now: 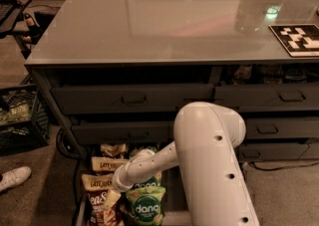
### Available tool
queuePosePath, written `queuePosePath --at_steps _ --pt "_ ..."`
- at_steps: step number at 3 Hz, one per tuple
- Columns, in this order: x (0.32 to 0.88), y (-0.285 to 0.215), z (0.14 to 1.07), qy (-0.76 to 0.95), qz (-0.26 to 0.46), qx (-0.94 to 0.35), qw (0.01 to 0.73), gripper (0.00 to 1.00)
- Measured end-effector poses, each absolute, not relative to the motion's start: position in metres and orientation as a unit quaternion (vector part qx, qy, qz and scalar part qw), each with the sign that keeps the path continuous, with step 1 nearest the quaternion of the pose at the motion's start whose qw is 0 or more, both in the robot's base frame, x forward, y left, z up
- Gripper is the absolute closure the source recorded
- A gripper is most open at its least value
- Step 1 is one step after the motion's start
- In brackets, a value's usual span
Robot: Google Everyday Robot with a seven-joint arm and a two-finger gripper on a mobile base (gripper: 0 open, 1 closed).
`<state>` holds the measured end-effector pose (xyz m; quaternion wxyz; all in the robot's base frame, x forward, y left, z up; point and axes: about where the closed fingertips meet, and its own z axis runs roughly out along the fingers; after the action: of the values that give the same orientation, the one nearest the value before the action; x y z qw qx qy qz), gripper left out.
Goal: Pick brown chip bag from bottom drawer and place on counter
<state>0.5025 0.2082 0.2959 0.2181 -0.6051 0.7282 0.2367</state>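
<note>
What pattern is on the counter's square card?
Black-and-white blocks on the flat square card, camera view; gripper hangs in dark grey bottom drawer.

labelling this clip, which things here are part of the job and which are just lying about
Job: brown bag; bottom drawer; counter; end effector, down in the drawer at the brown bag.
Lying about: dang bag; Late July bags; crate; shoe; marker board.

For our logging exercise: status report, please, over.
Gripper low in the drawer, at the brown bag. Bag not yet on counter. Close beside it, a green bag.
</note>
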Motion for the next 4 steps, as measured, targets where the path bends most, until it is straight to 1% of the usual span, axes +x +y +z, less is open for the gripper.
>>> queuePosePath --at_steps 2,3,4 --pt "0.5204 0.2177 0.2845 0.722 0.232 -0.611 0.229 0.00" --pt "0.5207 0.2178 0.2843 0.721 0.232 -0.611 0.229 0.18" --pt "0.5207 0.2178 0.2843 0.721 0.232 -0.611 0.229 0.41"
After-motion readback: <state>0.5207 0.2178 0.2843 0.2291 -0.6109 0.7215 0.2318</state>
